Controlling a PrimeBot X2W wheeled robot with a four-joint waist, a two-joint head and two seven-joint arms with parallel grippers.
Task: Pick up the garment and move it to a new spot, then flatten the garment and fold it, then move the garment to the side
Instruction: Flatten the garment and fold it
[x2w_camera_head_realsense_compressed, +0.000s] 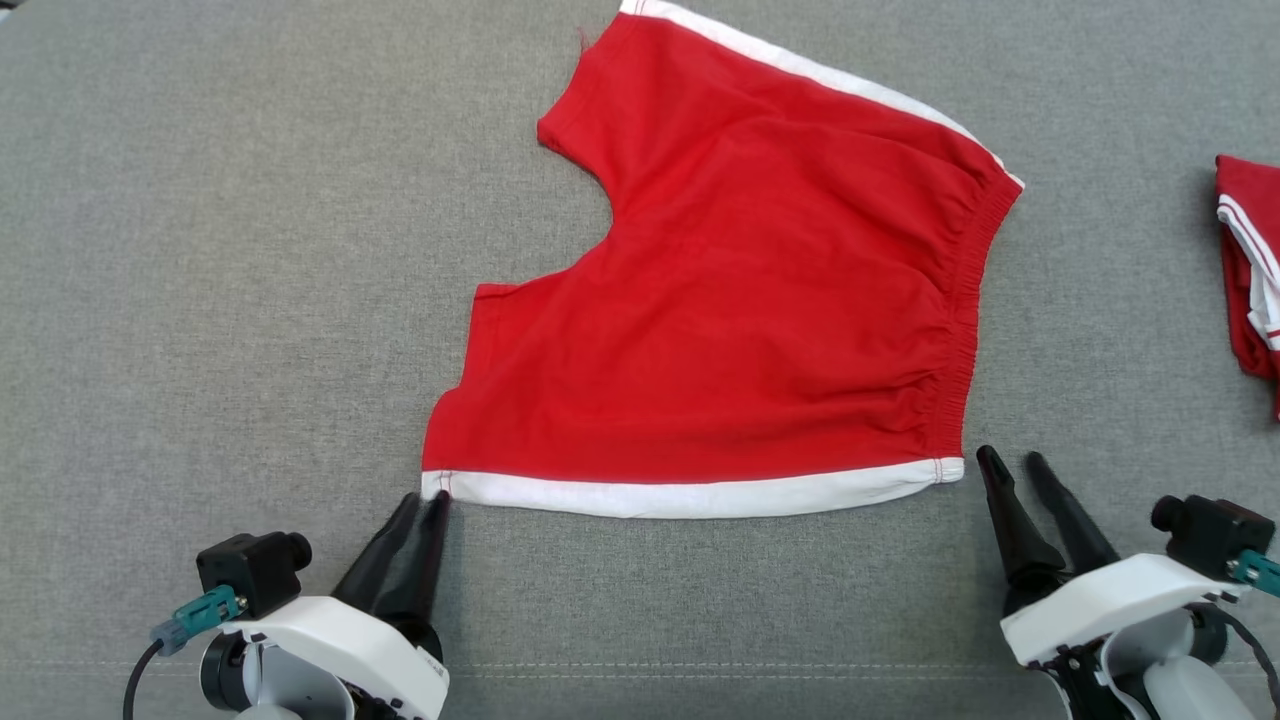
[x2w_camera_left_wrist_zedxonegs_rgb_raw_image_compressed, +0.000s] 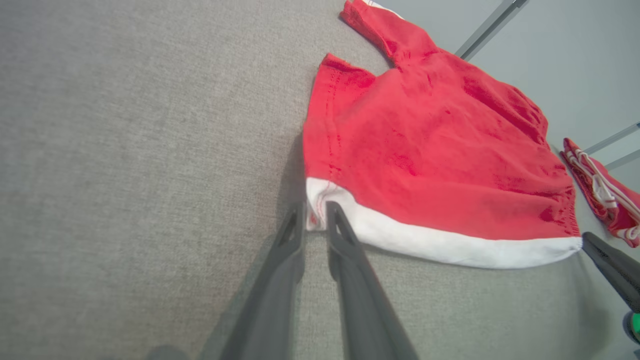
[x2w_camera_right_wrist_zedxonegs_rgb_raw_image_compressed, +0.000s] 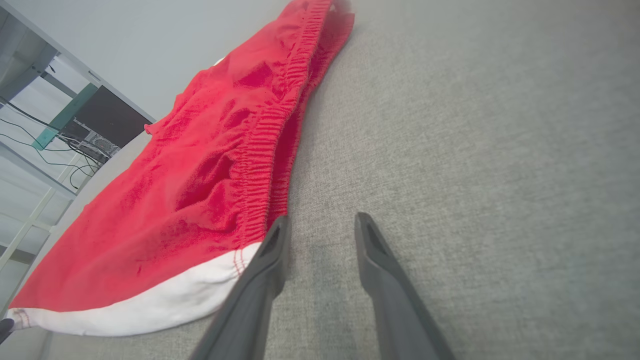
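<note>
The garment (x2w_camera_head_realsense_compressed: 760, 300) is a pair of red shorts with white side stripes, spread flat on the grey cloth surface (x2w_camera_head_realsense_compressed: 200, 300), waistband toward the right. My left gripper (x2w_camera_head_realsense_compressed: 428, 498) sits at its near left hem corner. In the left wrist view its jaws (x2w_camera_left_wrist_zedxonegs_rgb_raw_image_compressed: 314, 212) are parted by a narrow gap, with the white corner (x2w_camera_left_wrist_zedxonegs_rgb_raw_image_compressed: 320, 200) lying loose at the tips. My right gripper (x2w_camera_head_realsense_compressed: 1011, 456) stands open just right of the near waistband corner, apart from it. The right wrist view shows bare grey cloth between its fingers (x2w_camera_right_wrist_zedxonegs_rgb_raw_image_compressed: 321, 220), with the garment (x2w_camera_right_wrist_zedxonegs_rgb_raw_image_compressed: 200, 190) to their left.
A second red and white garment (x2w_camera_head_realsense_compressed: 1250, 270) lies bunched at the right edge of the surface, also in the left wrist view (x2w_camera_left_wrist_zedxonegs_rgb_raw_image_compressed: 600, 192). Wide grey cloth stretches to the left of the shorts. Shelving and cables (x2w_camera_right_wrist_zedxonegs_rgb_raw_image_compressed: 60, 130) stand beyond the far edge.
</note>
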